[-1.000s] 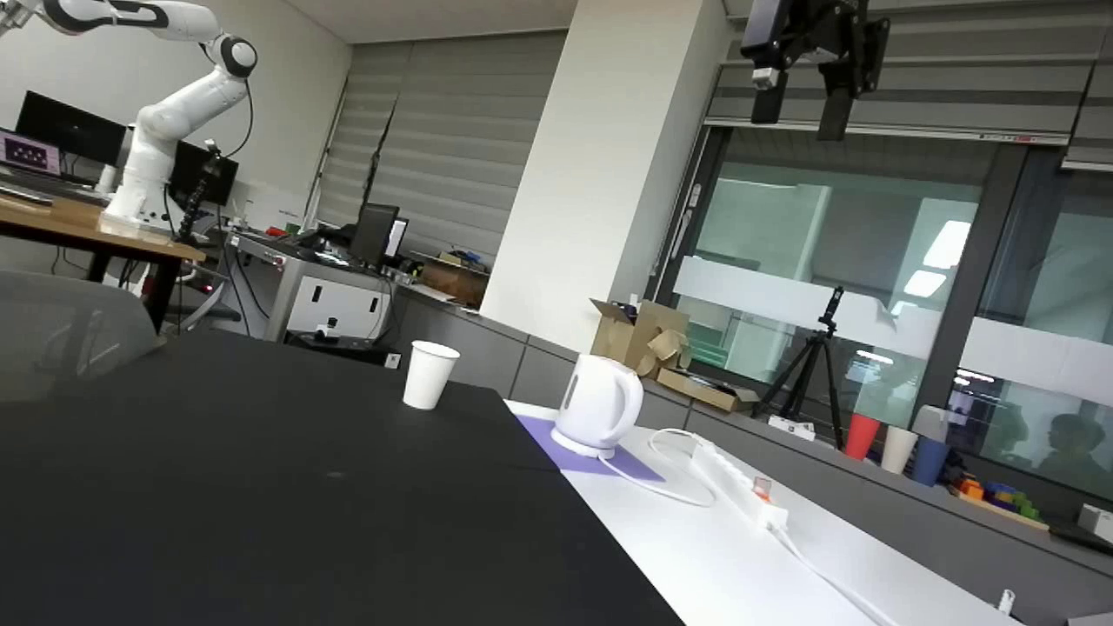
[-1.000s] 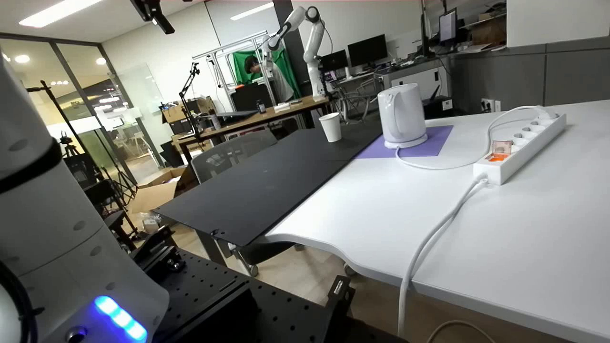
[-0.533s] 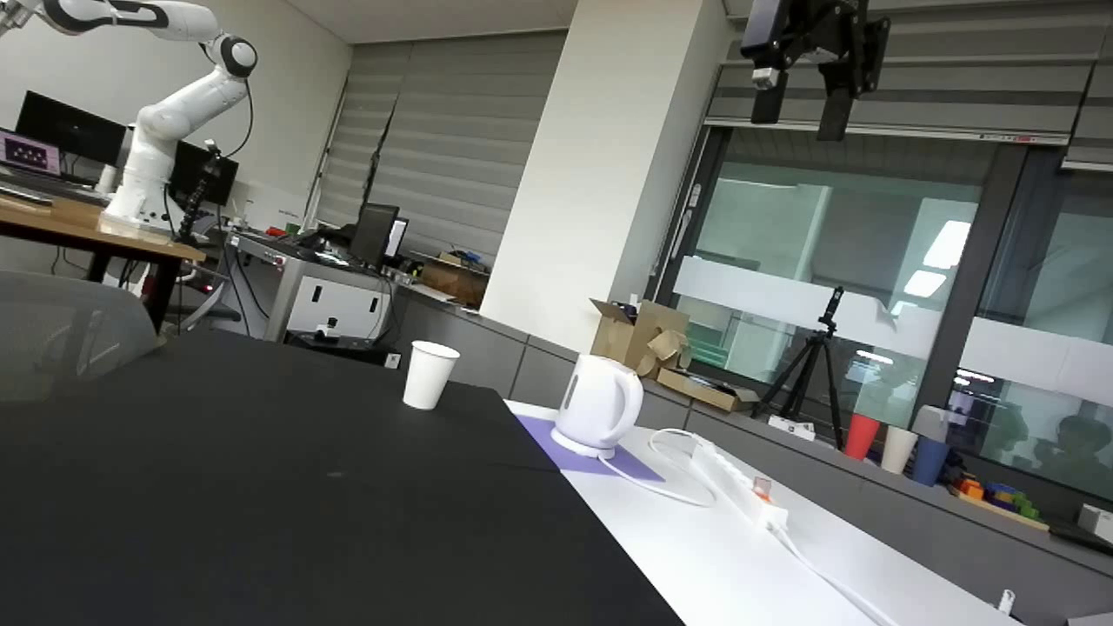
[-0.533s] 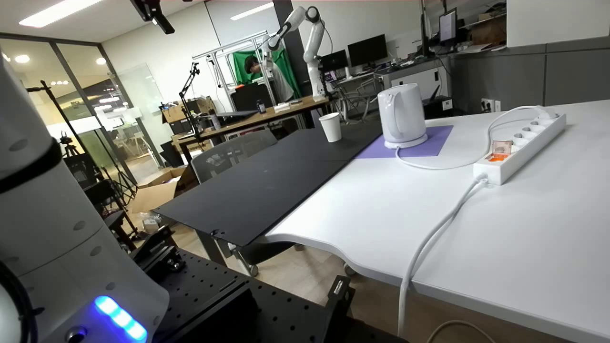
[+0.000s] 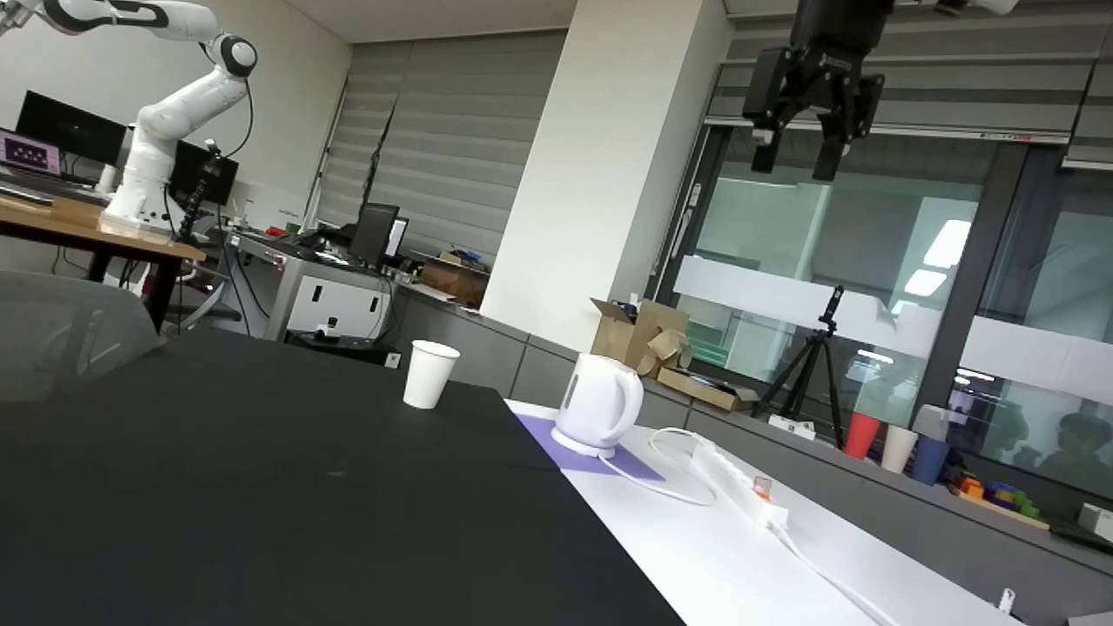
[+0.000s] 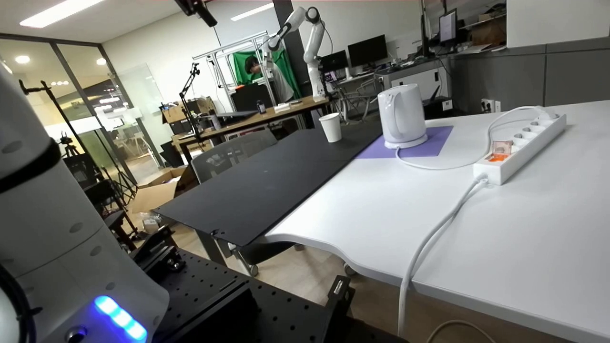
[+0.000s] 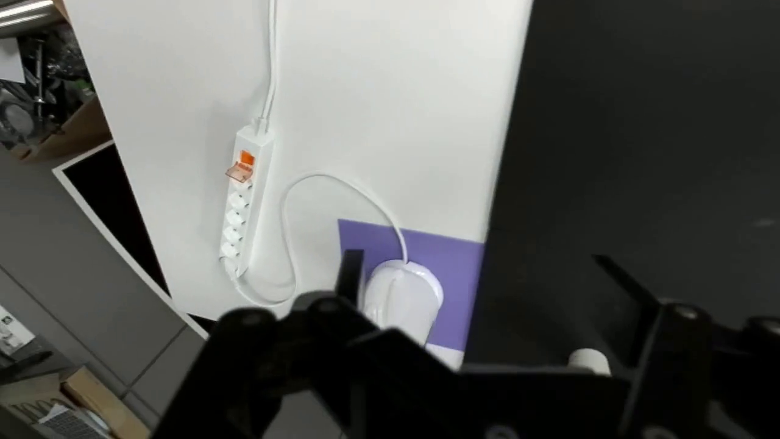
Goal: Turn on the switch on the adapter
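The adapter, a long white socket bar, lies on the white table in both exterior views (image 5: 735, 491) (image 6: 529, 155) and at the left in the wrist view (image 7: 255, 204). Its orange switch shows near the cable end in an exterior view (image 6: 499, 157) and in the wrist view (image 7: 247, 158). A clear flip-up cover stands open beside the switch. My gripper (image 5: 796, 163) is open and empty, high above the tables. In the wrist view my gripper (image 7: 475, 256) has its fingers wide apart, with the adapter off to their left. An exterior view shows only part of the gripper (image 6: 202, 13) at the top edge.
A white kettle (image 6: 402, 114) stands on a purple sheet (image 6: 436, 140), its cord running to the adapter. A white paper cup (image 5: 429, 376) stands on the black table (image 5: 330, 504). The adapter's cable (image 6: 436, 228) runs over the white table's edge (image 6: 476, 301).
My gripper has moved down in an exterior view and rightward at the top of the other exterior picture in the last half second. It has just started to close. The adapter, kettle and cup have not moved.
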Robot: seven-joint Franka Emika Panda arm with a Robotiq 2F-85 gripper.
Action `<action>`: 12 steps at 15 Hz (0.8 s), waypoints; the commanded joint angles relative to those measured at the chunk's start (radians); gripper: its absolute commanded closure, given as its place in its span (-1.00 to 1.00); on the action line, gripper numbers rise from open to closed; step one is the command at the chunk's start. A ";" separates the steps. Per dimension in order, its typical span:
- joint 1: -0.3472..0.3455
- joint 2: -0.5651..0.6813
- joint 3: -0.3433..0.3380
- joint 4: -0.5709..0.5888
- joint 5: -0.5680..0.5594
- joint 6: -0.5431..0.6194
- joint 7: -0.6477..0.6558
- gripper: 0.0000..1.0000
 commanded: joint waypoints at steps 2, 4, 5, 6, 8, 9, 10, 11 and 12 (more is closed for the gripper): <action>-0.113 0.156 -0.104 -0.014 -0.088 0.213 0.042 -0.05; -0.168 0.244 -0.134 0.006 -0.121 0.291 0.058 0.23; -0.194 0.286 -0.147 0.018 -0.138 0.328 0.066 0.35; -0.214 0.325 -0.159 0.033 -0.152 0.356 0.072 0.51; -0.243 0.398 -0.183 0.068 -0.166 0.394 0.081 0.79; -0.249 0.430 -0.198 0.089 -0.166 0.401 0.075 0.91; -0.248 0.460 -0.218 0.116 -0.151 0.402 0.054 1.00; -0.247 0.482 -0.232 0.139 -0.144 0.397 0.046 1.00; -0.247 0.505 -0.249 0.168 -0.145 0.392 0.037 1.00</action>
